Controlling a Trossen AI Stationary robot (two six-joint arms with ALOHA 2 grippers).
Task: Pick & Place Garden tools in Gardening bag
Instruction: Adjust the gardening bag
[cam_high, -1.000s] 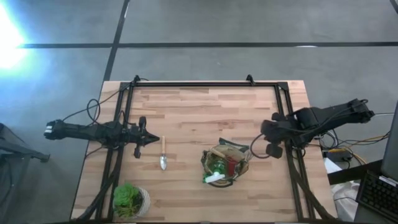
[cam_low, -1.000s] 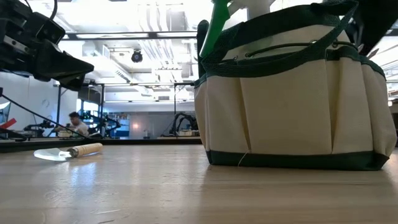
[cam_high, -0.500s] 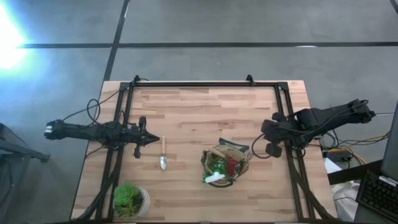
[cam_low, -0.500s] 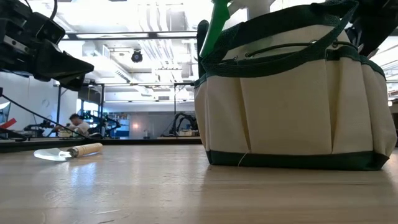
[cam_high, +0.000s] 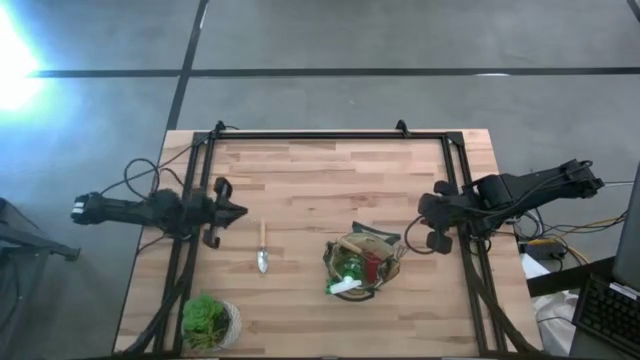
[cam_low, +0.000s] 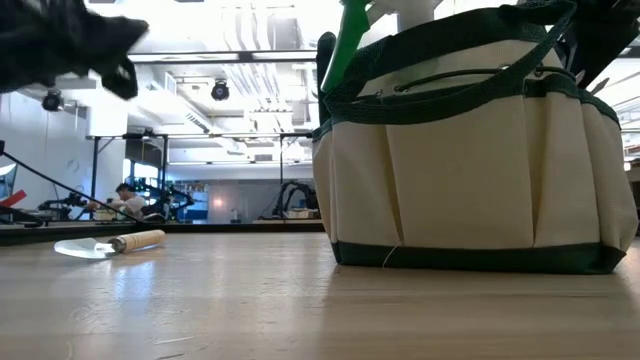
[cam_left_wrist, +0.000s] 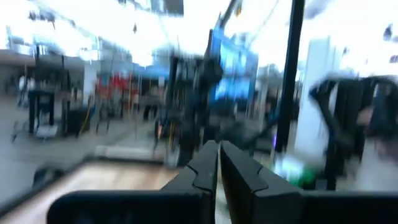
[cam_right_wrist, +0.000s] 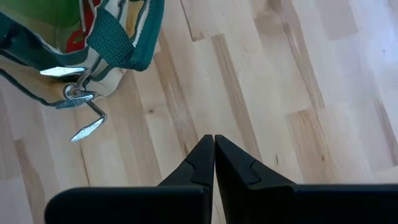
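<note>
- A small round gardening bag (cam_high: 362, 265) with dark green trim sits on the wooden table (cam_high: 330, 170) at lower centre-right of the high view; in the low view it fills the right half of the frame.
- Inside it, a green spray bottle (cam_high: 347, 272) with white nozzle lies beside a red item (cam_high: 373, 268); the metal tines of a rake fork (cam_right_wrist: 83, 111) poke out over the bag's edge in the right wrist view.
- A wooden-handled trowel (cam_high: 262, 246) lies alone on the boards left of the bag, well apart from it, blade toward the bottom of the frame.
- The left gripper (cam_high: 236, 211) hovers at centre-left, just up-left of the trowel, fingers pressed together and empty.
- The right gripper (cam_high: 421, 211) waits at centre-right near the table's edge, fingers likewise clenched on nothing.
- A leafy plant (cam_high: 206, 319) in a pale pot stands at lower left.
</note>
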